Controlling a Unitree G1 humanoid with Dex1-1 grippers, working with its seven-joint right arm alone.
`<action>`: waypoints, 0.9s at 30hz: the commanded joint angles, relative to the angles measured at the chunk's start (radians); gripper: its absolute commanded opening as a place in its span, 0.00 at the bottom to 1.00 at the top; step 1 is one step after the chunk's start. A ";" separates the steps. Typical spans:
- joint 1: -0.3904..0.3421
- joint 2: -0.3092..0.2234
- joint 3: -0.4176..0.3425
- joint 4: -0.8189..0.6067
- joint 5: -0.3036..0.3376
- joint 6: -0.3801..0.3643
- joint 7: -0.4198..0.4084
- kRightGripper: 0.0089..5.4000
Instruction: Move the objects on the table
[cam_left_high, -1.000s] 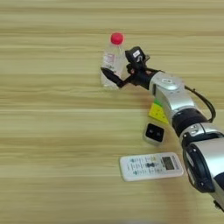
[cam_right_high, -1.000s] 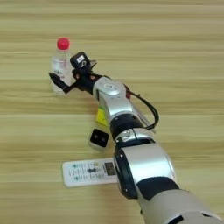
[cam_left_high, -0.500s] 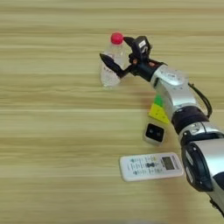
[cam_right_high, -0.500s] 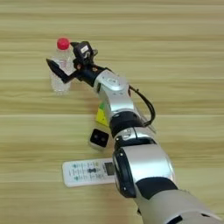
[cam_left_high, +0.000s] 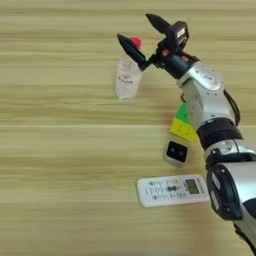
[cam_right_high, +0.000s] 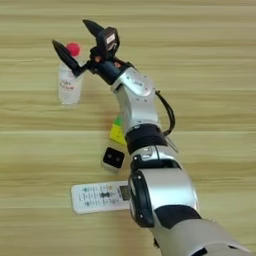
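Reaching across the table from the right, our right gripper hovers at the red cap of the clear plastic bottle, its 2 black fingers spread apart and clamped on nothing. The bottle stands upright. Nearer us, beside the forearm, lie the green-yellow puzzle cube, the small black cube and the white remote control.

The wooden table carries a clear bottle standing upright at 12 o'clock, a green-yellow cube right of centre, a small black cube just below it, and a white remote at 5 o'clock
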 joint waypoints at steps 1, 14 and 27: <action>0.012 -0.069 0.007 -0.189 0.056 0.018 0.087 0.99; 0.243 -0.333 -0.048 -0.483 0.202 0.246 0.350 0.99; 0.261 -0.478 0.006 -0.181 0.027 0.186 0.469 0.99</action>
